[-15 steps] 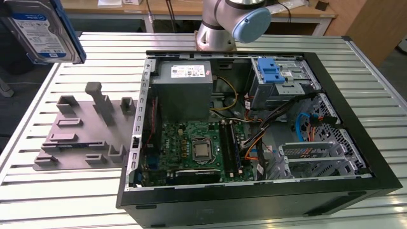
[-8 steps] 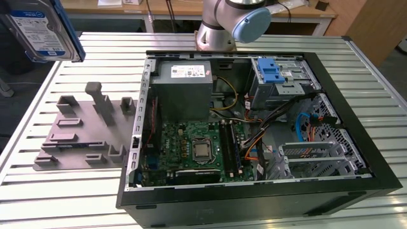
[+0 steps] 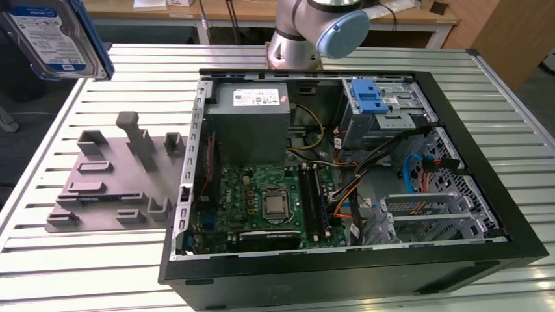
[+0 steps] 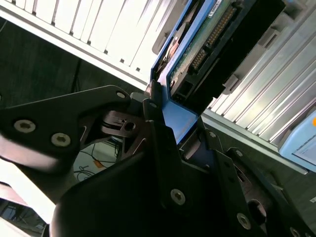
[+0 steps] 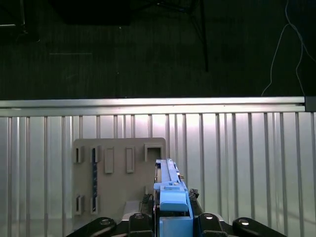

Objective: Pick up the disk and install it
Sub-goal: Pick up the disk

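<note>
Firstly, in the exterior view, the disk (image 3: 52, 36) is seen held high at the exterior view's left. In the second wrist view, its blue bracket is pinched by the gripper (image 4: 175, 121). In the first wrist view, it is held edge-on above a grey fixture plate (image 5: 118, 168) on the desk (image 5: 247, 148).

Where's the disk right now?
The disk is clamped in the gripper, at the exterior view's top left, raised above the table near the grey fixture plate.
</note>
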